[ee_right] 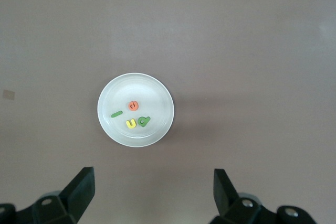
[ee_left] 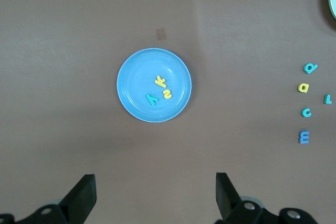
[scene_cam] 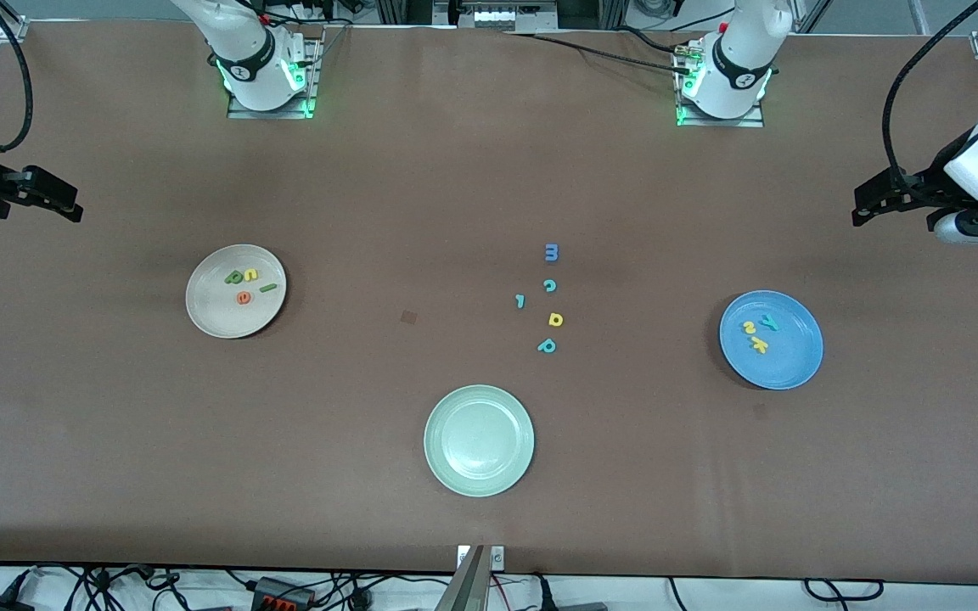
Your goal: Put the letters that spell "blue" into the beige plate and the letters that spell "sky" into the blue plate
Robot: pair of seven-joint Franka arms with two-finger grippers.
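The beige plate [scene_cam: 235, 291] and blue plate [scene_cam: 771, 339] are sitting on my brown table [scene_cam: 115, 441]; left pincer [ee_left: 155, 192] and right pincer [ee_right: 153, 192] are hanging released.

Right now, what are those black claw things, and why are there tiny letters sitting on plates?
Those claws are grippers, the hands of two robot arms at a table. One picture looks down from high up; the other two come from cameras on each arm's wrist. The left gripper hangs open and empty above the blue plate, which holds the foam letters s, k, y. The right gripper hangs open and empty above the beige plate, which holds b, l, u, e. Five spare letters lie on the table between those plates. The pale green plate, nearer the high camera, holds nothing.
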